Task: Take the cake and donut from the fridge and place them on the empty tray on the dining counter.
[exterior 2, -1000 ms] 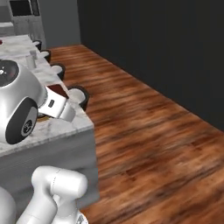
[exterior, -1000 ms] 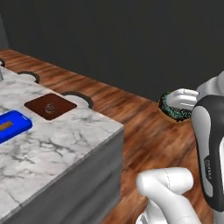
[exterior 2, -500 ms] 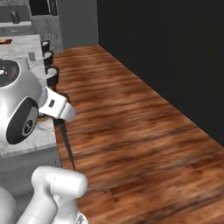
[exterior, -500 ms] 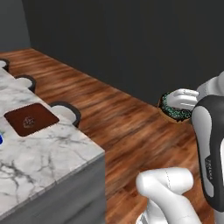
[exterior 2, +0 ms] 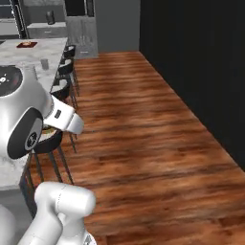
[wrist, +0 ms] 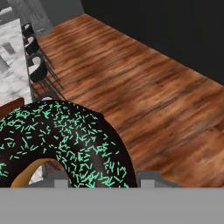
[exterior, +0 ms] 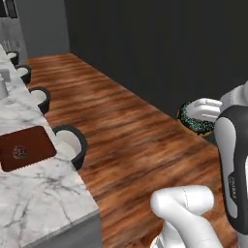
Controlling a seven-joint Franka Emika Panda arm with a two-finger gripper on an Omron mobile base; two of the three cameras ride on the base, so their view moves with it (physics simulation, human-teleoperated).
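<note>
Cake (exterior: pixel 20 152) on tray (exterior: pixel 38 140) (counter-top)

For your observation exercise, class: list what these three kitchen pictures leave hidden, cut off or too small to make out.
- Gripper: in the left base view the dark-frosted sprinkled ring donut covers its fingertips.
- Donut: in the hand view the grey gripper body hides its lower part.
- Small dark domed cake on the flat reddish-brown tray: too small for surface detail.
- White marble dining counter: cut by the left edge; in the right base view the arm hides its near part.
</note>
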